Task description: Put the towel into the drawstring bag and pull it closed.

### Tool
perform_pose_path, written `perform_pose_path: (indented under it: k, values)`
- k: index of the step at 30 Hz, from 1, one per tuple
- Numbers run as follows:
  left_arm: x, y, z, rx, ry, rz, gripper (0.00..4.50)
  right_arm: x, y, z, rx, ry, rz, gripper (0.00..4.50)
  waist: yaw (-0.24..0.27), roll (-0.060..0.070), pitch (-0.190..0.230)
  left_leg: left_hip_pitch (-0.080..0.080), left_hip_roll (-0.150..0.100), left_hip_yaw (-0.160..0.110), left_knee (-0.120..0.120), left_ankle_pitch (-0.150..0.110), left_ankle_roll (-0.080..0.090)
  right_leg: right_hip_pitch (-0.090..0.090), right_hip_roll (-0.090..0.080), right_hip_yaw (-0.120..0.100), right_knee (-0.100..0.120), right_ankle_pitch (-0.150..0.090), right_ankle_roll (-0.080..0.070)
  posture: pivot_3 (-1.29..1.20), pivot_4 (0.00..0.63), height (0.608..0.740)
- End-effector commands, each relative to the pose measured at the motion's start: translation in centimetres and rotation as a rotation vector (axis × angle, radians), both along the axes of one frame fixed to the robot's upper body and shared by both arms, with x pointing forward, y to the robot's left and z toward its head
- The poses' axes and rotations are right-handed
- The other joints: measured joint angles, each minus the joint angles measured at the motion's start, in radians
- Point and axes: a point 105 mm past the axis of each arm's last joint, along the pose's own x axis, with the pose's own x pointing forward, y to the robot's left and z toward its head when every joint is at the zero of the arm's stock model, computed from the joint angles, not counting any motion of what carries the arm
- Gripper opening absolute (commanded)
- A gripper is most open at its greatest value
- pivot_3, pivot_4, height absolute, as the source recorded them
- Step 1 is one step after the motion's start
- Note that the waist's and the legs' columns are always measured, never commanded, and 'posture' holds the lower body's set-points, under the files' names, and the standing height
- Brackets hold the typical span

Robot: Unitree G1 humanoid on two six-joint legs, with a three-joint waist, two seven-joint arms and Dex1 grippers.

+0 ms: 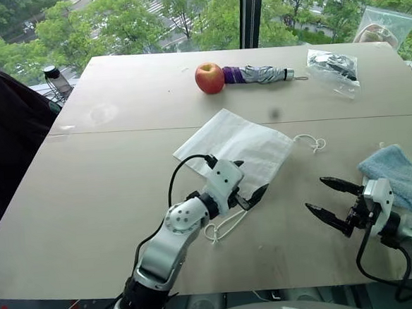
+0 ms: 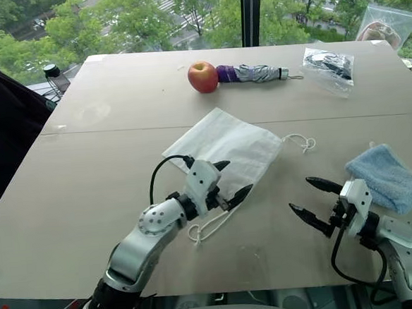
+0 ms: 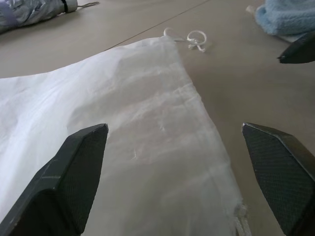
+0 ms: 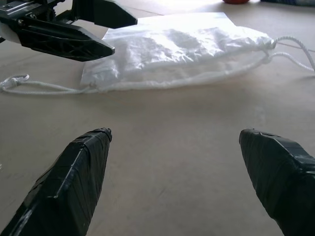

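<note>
So nothing's bagged yet | drawstring bag flat mid-counter, left claw spread wide over its near edge | towel far right by right claw, also spread, empty | stuffing and cinching left

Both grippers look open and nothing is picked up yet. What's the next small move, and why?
Probably lower the open left gripper onto the drawstring bag edge and pinch it: the bag lies flat beneath it, while the towel sits untouched by the open right gripper.
</note>
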Motion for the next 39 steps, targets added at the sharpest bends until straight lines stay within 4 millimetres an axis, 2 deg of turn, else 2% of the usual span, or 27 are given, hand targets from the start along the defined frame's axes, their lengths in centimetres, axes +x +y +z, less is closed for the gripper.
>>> perform_pose_path:
  k: [1, 6, 10, 17, 22, 24, 27, 29, 30, 34, 39]
  values:
    - [-0.8, -2.1, 0.7, 0.020, -0.097, -0.011, 4.50, -0.6, -0.5, 1.7, -0.009, -0.040, -0.003, 4.45, 0.000, 0.000, 0.000, -0.001, 0.000, 0.000, 0.001, 0.000, 0.000, 0.000, 0.000, 0.000, 0.000, 0.000, 0.000, 0.00, 0.150, 0.740]
    - [-1.0, -3.5, 0.6, 0.023, -0.118, 0.042, 4.50, -1.7, -0.9, 1.8, -0.013, -0.017, -0.028, 4.45, 0.000, 0.000, 0.000, -0.001, 0.000, 0.000, 0.003, 0.000, 0.000, 0.000, -0.001, 0.001, 0.000, 0.000, 0.000, 0.00, 0.150, 0.740]
    - [-0.1, -3.4, -0.3, 0.108, -0.164, 0.098, 4.50, -2.3, -1.3, 2.2, -0.011, -0.015, -0.069, 4.45, -0.001, 0.000, 0.000, -0.001, 0.000, -0.001, 0.003, 0.000, 0.000, 0.000, 0.000, 0.000, 0.000, -0.001, 0.001, 0.00, 0.150, 0.740]
    - [0.6, -3.3, -1.9, 0.138, -0.146, 0.136, 4.50, -1.5, -2.4, 3.0, -0.042, -0.038, -0.106, 4.45, -0.001, 0.000, 0.000, -0.002, 0.000, 0.000, 0.004, 0.000, 0.000, 0.000, 0.000, 0.000, 0.000, -0.001, 0.001, 0.00, 0.150, 0.740]
    - [0.8, -2.5, -1.4, 0.134, -0.213, 0.165, 2.92, -1.4, -2.4, 2.8, -0.043, -0.037, -0.108, 4.50, 0.000, 0.000, 0.000, -0.002, 0.000, -0.001, 0.004, 0.000, 0.000, 0.000, 0.000, 0.000, 0.000, -0.001, 0.001, 0.00, 0.150, 0.740]
    - [1.0, -1.8, -1.3, 0.144, -0.224, 0.200, 2.06, -1.5, -2.2, 2.8, -0.039, -0.033, -0.102, 4.50, 0.000, 0.000, 0.000, -0.002, 0.000, -0.001, 0.004, 0.000, 0.000, 0.000, 0.000, 0.000, 0.000, 0.000, 0.001, 0.00, 0.150, 0.740]
    - [1.4, -0.7, -1.1, 0.159, -0.261, 0.254, 0.47, -1.3, -2.2, 2.6, -0.040, -0.033, -0.099, 4.50, 0.000, 0.000, 0.000, -0.003, 0.000, -0.001, 0.004, 0.000, 0.000, 0.000, -0.001, 0.000, 0.000, 0.000, 0.001, 0.00, 0.150, 0.740]
    - [1.7, 0.0, -0.4, 0.149, -0.297, 0.293, 0.47, -1.1, -2.3, 2.6, -0.042, -0.034, -0.099, 4.50, 0.000, 0.000, 0.000, -0.003, 0.000, -0.001, 0.004, 0.000, 0.000, 0.000, -0.001, 0.000, 0.000, 0.000, 0.001, 0.00, 0.150, 0.740]
    - [1.8, 0.2, 0.1, 0.133, -0.314, 0.306, 0.23, -1.0, -2.3, 2.5, -0.042, -0.036, -0.099, 4.50, 0.000, 0.000, 0.000, -0.003, 0.000, -0.001, 0.005, 0.000, 0.000, 0.000, -0.001, 0.000, 0.000, 0.000, 0.001, 0.00, 0.150, 0.740]
    - [2.2, 1.4, 2.3, 0.050, -0.372, 0.339, 0.23, -0.4, -1.9, 2.5, -0.031, -0.049, -0.091, 4.50, 0.000, 0.000, 0.000, -0.003, 0.000, -0.001, 0.005, 0.000, 0.000, 0.000, -0.001, 0.000, 0.001, 0.000, 0.000, 0.00, 0.150, 0.740]
    - [3.1, 4.0, 4.6, -0.051, -0.400, 0.426, 0.23, 0.1, -1.4, 2.1, -0.014, -0.060, -0.093, 4.50, 0.001, 0.000, 0.000, -0.003, 0.000, -0.001, 0.005, 0.000, 0.000, 0.000, -0.002, -0.001, 0.000, 0.000, 0.000, 0.00, 0.150, 0.740]
